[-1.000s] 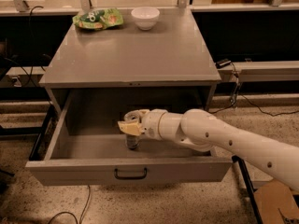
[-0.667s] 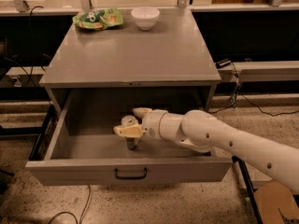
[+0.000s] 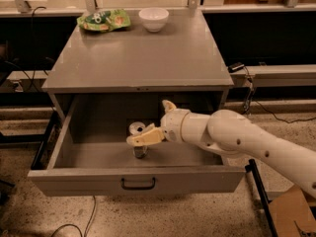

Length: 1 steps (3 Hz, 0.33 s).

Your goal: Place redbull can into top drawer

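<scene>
Far left: cables on the floor, partly cut off by the frame edge. On the grey cabinet top [image 3: 138, 63], at the back, a green snack bag [image 3: 103, 19] with a white bowl [image 3: 153, 19] just to its right; the two sit apart.

Below, the top drawer [image 3: 197, 180] is pulled well out, with the dark handle [image 3: 138, 183] centred on its front panel. The drawer's rear is in shadow and hard to make out.

The redbull can [image 3: 139, 152] stands upright on the drawer floor, left of centre. Its shiny top and lower body show. Its middle is hidden behind one gripper finger, so the label cannot be read.

The gripper [image 3: 147, 122] is inside the drawer at the can, released. One finger [image 3: 145, 137] lies across the can's front and the other points up, well clear.

The white arm [image 3: 247, 142] runs off the right edge. A cardboard box [image 3: 291, 216] at lower right is cut off.

Versus a second ago, the fingers were mostly open around the can and have now spread wide. The can has not moved.
</scene>
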### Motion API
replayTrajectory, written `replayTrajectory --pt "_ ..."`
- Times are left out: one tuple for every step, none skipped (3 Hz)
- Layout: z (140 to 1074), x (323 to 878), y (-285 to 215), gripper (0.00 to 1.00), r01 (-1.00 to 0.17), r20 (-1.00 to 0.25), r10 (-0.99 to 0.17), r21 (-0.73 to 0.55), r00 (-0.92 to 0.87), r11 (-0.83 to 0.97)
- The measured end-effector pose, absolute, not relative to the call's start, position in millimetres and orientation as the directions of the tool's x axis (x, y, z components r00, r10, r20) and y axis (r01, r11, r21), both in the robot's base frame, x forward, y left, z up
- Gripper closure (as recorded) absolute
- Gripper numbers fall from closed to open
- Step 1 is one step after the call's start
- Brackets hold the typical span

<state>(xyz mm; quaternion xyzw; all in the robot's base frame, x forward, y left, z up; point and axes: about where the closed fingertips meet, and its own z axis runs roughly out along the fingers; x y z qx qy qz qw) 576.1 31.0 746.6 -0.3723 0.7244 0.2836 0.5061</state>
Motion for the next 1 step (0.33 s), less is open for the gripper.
replayTrajectory --pt "797.4 546.5 -3.4 0.00 -0.819 -0.928 -0.317 -0.023 -0.196 0.573"
